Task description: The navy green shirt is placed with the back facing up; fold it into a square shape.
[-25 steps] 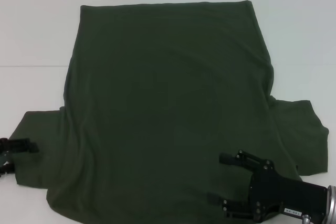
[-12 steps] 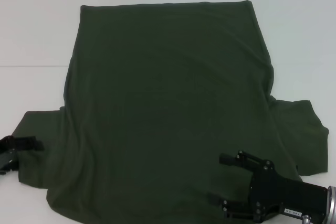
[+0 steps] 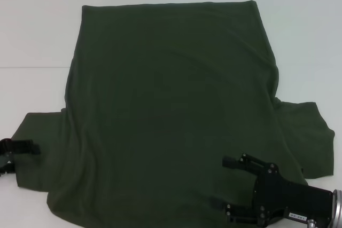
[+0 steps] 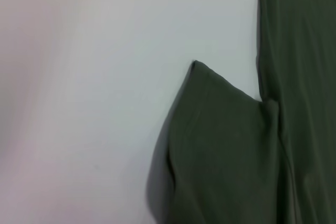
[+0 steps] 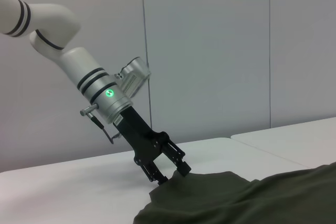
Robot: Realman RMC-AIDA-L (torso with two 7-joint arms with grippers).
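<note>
- Since a second ago the left gripper (image 3: 13,150) has barely shifted: it edged a little inward along the left sleeve half a second back and now sits slightly outward again; the right gripper (image 3: 235,190) has hardly moved at all.
- Left jaws: the right wrist view shows them parted, tips down at the sleeve's outer edge (image 5: 168,174), with a finger either side of the raised hem; whether cloth is pinched there I cannot tell.
- Right jaws: spread wide and released, hovering over the shirt's near right corner, gripping nothing that shows.
- The shirt (image 3: 171,110) lies flat on the white bench (image 3: 37,36), its straight hem at the far side, sleeves spread at the near left and right, the body reaching almost to the near edge of the head view.
- Only the right wrist view shows the left arm (image 5: 100,90) slanting down to the sleeve, with a green light on its wrist.
- Only the left wrist view shows the sleeve (image 4: 220,145) from above, its corner pointed and its edge lifted enough to cast a shadow on the bench (image 4: 79,103).
- Bare bench lies to the left, to the right and beyond the far hem.
</note>
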